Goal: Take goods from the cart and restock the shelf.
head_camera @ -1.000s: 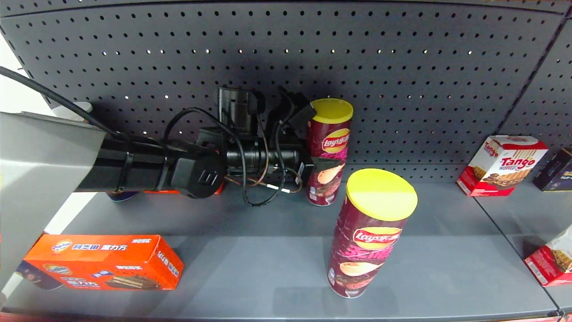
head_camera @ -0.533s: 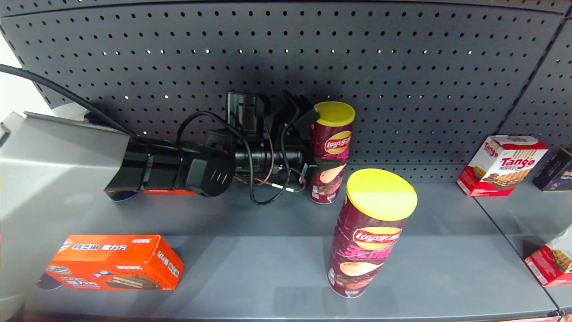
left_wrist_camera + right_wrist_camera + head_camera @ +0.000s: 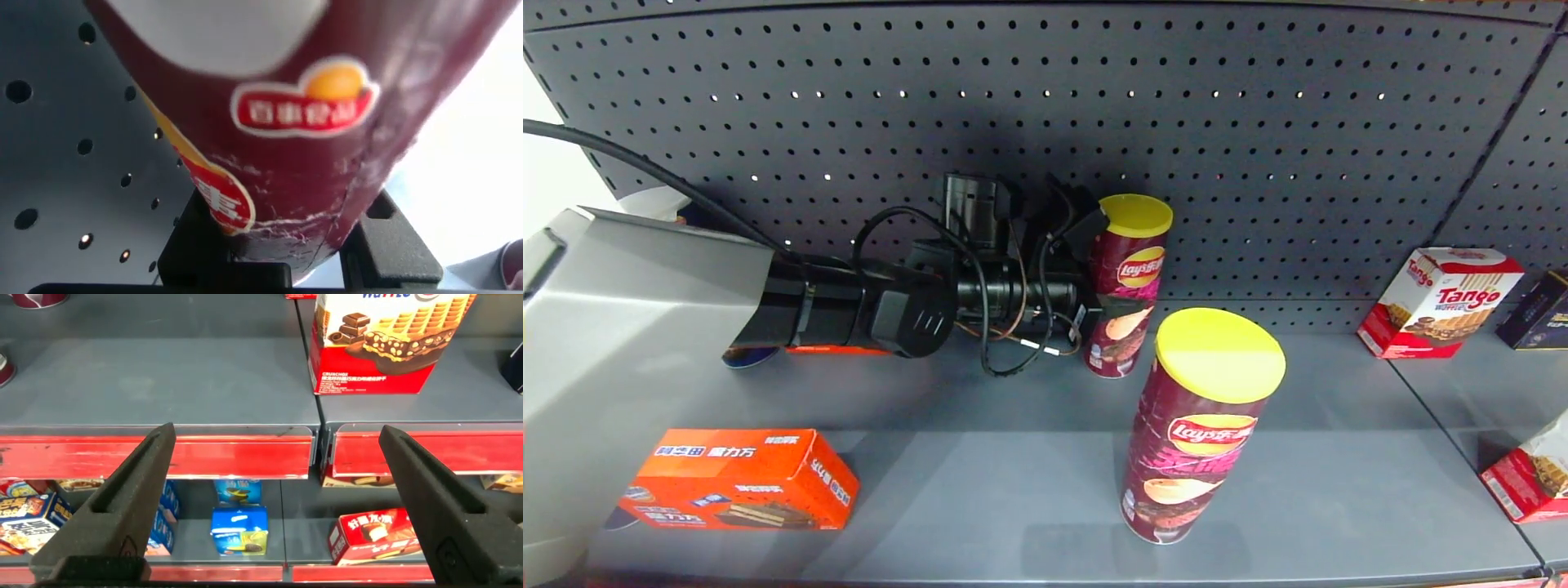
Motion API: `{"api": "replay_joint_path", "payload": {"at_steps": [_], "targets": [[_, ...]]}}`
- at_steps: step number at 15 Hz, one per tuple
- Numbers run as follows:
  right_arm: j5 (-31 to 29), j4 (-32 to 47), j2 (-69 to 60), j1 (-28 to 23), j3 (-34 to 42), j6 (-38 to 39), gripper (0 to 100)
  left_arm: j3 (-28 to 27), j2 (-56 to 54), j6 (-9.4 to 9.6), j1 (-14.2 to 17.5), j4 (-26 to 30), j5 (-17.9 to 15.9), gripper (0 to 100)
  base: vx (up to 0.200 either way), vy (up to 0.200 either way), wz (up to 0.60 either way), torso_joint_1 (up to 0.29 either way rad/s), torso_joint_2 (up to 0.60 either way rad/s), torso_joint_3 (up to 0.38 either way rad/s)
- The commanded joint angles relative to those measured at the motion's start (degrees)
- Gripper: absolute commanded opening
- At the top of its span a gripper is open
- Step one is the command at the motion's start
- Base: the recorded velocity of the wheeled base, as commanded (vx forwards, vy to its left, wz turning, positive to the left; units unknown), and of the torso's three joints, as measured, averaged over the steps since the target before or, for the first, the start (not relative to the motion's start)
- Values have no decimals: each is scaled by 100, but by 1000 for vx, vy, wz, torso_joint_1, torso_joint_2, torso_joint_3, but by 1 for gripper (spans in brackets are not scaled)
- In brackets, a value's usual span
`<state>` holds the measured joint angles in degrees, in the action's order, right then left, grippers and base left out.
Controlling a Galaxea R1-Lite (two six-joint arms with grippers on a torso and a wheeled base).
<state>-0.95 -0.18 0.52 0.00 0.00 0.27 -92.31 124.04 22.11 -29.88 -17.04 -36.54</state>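
While the left claw (image 3: 1103, 263) grips the rear can (image 3: 1137, 245) mid-body, the right claw (image 3: 276, 439) gapes wide.

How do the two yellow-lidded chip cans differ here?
The rear can is clamped in the left gripper; the front can stands free. The rear can is close to the pegboard, the front can nearer the shelf edge. Both are upright and maroon, with yellow lids.

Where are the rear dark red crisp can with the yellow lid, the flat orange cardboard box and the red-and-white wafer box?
Rear dark red crisp can (image 3: 1137, 266): head view, on its upper label.
Flat orange cardboard box (image 3: 737, 474): head view, on its top face.
Red-and-white wafer box (image 3: 1454, 306): head view, on its front face.
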Motion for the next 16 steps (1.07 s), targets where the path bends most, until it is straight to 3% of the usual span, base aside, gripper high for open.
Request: {"api": "replay_joint_path", "payload": {"at_steps": [1,7,10,16], "targets": [[-2,-8,9,0,0,0,100,-7,24,3,-27,8,15,100,0,0,0,0,0,0],[-2,1,9,0,0,0,100,389,-477,74,0,-10,59,100,0,0,0,0,0,0],[7,-8,9,0,0,0,100,1127,-1215,83,8,-45,68,100,0,0,0,0,0,0],[-2,1,9,0,0,0,100,2006,-2279,65,131,-62,296,100,0,0,0,0,0,0]]}}
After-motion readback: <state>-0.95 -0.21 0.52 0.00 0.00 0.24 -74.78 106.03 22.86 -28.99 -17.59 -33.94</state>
